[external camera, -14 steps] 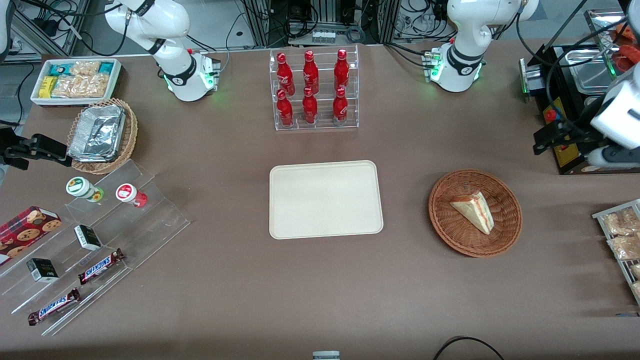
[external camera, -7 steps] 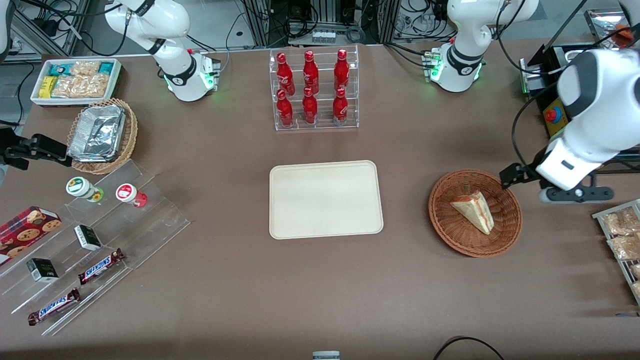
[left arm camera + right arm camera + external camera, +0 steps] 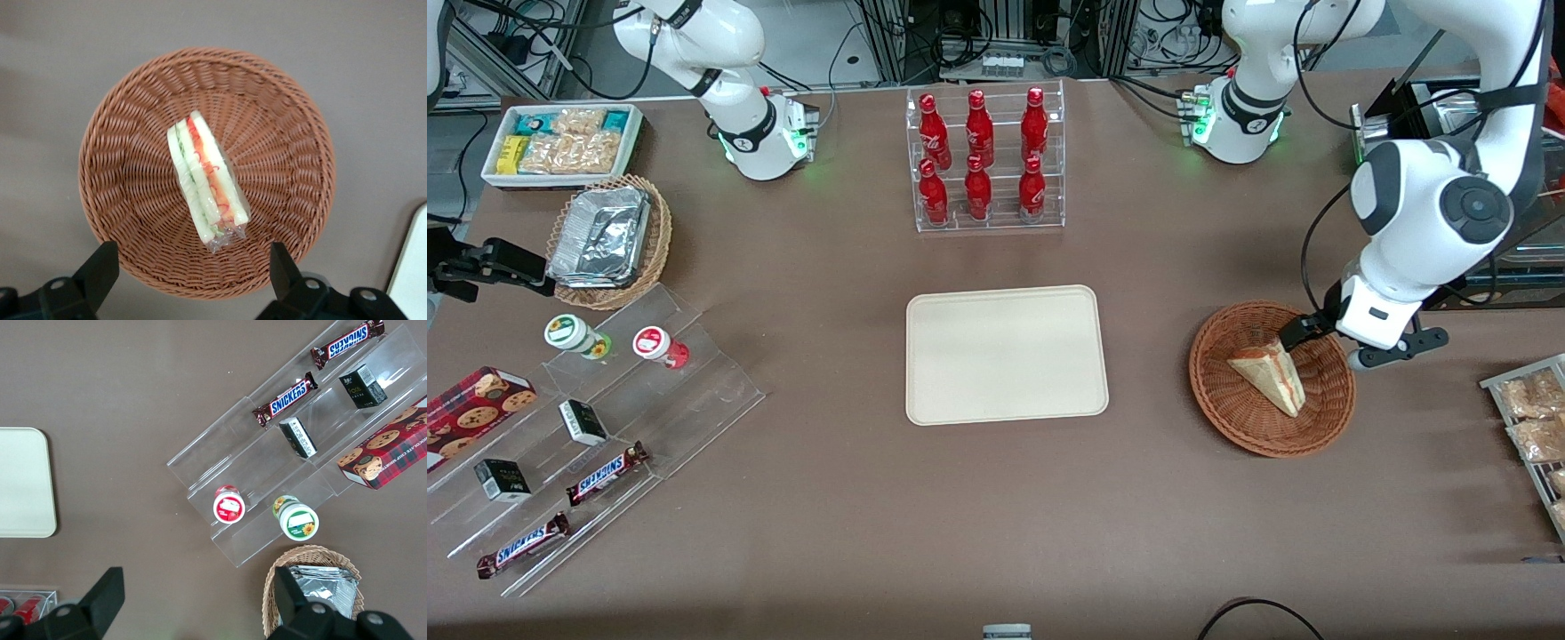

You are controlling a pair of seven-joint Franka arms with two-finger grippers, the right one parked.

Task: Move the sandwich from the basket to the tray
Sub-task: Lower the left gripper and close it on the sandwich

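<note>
The sandwich (image 3: 1270,375) (image 3: 207,177), a wrapped pale wedge with red, orange and green filling, lies in the round reddish-brown wicker basket (image 3: 1227,418) (image 3: 113,133). My left gripper (image 3: 1303,336) (image 3: 192,270) hangs above the basket's edge farther from the front camera, open, with nothing between its fingers and not touching the sandwich. The cream tray (image 3: 1005,356) (image 3: 23,483) lies flat at mid-table with nothing on it, beside the basket toward the parked arm's end. A corner of the tray (image 3: 413,267) shows in the left wrist view.
A clear rack of red bottles (image 3: 985,160) stands farther from the camera than the tray. A wire rack of bagged snacks (image 3: 1534,427) and a black machine (image 3: 1432,133) sit at the working arm's end. A lighter basket with foil trays (image 3: 609,236) and an acrylic snack shelf (image 3: 587,427) sit at the parked arm's end.
The left arm has swung in from the table's end, bringing its gripper from beside the black machine to above the basket. The sandwich, basket and tray have not moved.
</note>
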